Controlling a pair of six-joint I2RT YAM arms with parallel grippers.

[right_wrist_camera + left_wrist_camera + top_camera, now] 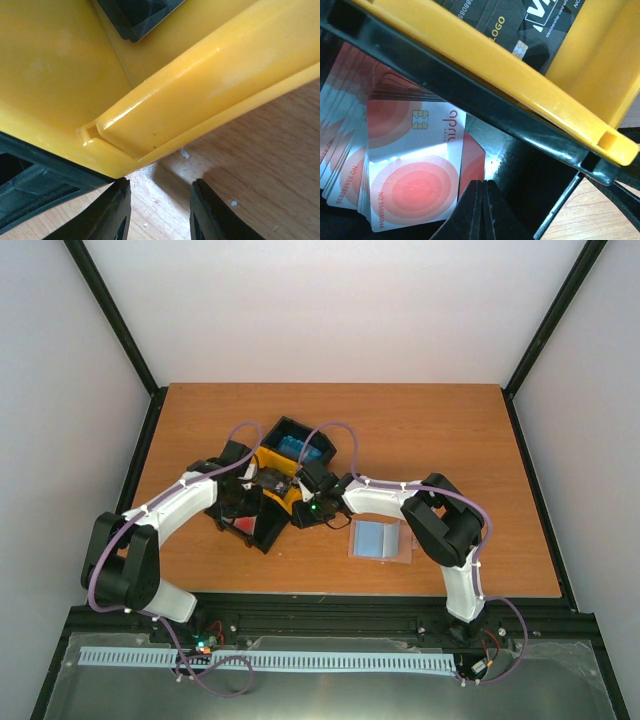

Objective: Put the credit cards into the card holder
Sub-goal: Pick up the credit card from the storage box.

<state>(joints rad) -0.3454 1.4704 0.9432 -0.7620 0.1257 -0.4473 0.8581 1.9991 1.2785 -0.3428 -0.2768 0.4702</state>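
The red credit cards [410,180] lie fanned in the near black bin [262,533]. My left gripper [482,192] is down in that bin. It is shut on one red card [472,162], which stands tilted up from the stack. In the top view it [243,510] is over the red cards [243,525]. Black cards [520,20] lie in the yellow bin [520,85], and light blue cards [293,447] in the far black bin. The tan-pink card holder [404,543] lies open on the table with a light blue card [376,538] in it. My right gripper [160,205] is open and empty over bare wood at the yellow bin's corner [150,125].
The three-bin tray [277,430] sits diagonally left of the table's middle, and both arms reach in to it. The wooden table [420,430] has black rails along its sides. A black card's corner [135,15] shows inside the yellow bin.
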